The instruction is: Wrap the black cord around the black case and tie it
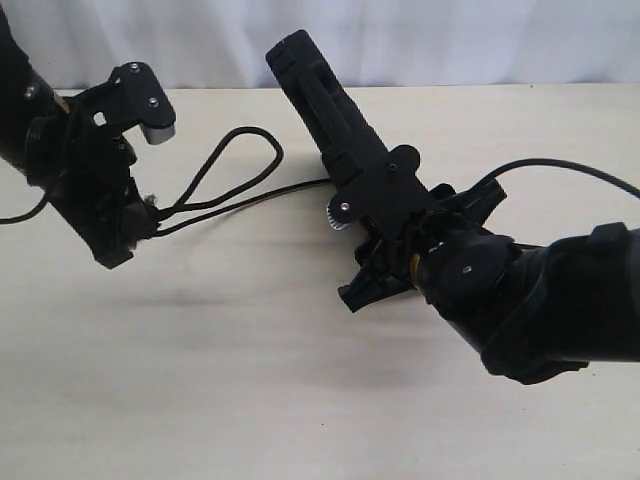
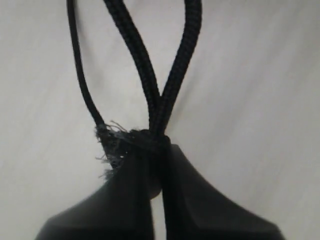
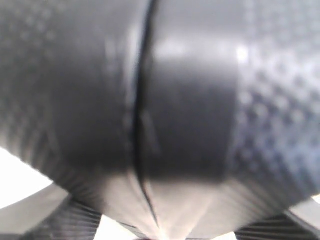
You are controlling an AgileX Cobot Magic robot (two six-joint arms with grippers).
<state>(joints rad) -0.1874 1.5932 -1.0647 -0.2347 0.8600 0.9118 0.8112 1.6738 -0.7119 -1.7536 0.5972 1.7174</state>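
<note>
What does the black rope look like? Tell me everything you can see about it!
The black cord is a thin braided rope, matte and woven-looking. Near one end it has a fuzzy, frayed knot, and a long teardrop loop opens out from it. The left gripper pinches it right at the knot. A single strand runs across the light table to the black case, where it goes out of sight. It looks slack, and no wraps show on the case.

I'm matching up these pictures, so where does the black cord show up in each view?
Exterior view: cord loops left of centre, between left end effector and case.
Left wrist view: centre, its frayed knot pinched.
Right wrist view: not discernible; blurred case fills it.
Shared landmark: frayed knot.
</note>
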